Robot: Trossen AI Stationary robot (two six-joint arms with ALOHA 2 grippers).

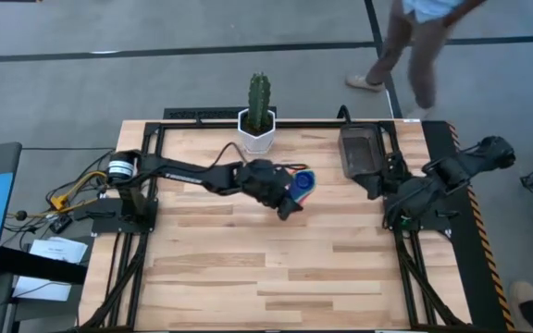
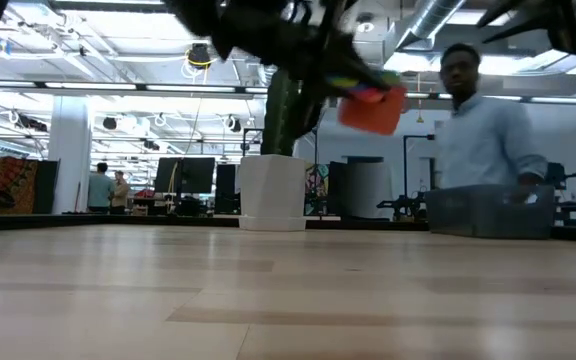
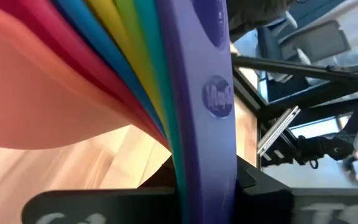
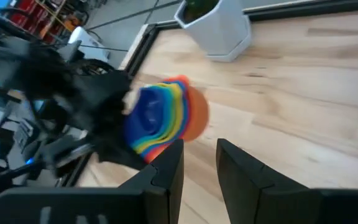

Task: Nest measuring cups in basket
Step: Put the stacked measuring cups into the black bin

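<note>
The measuring cups [image 1: 302, 183] are nested into one rainbow stack, dark blue inside and orange outside. My left gripper [image 1: 287, 202] is shut on the stack over the middle of the table, near the cactus pot. In the low view the stack [image 2: 373, 105] hangs high above the tabletop. The right wrist view shows the stack [image 4: 163, 118] with its mouths turned sideways. The dark grey basket [image 1: 359, 148] stands on its base at the far right of the table and shows again in the low view [image 2: 488, 210]. My right gripper [image 1: 375, 190] is mostly closed beside the basket; its fingers [image 4: 199, 168] touch nothing. My left gripper [image 3: 197, 193] pinches the stacked flat handles of the cups between its two fingers. The dark blue handle [image 3: 207, 93] lies outermost, and the other colours fan out beside it. The stack is lifted clear of the table and tipped onto its side.
A white hexagonal pot with a cactus [image 1: 258, 129] stands at the far edge, just beyond the held stack. A black frame [image 1: 155, 139] runs round the table. A person [image 2: 488, 130] stands behind the far edge near the basket. Bare wood [image 1: 276, 268] fills the near half.
</note>
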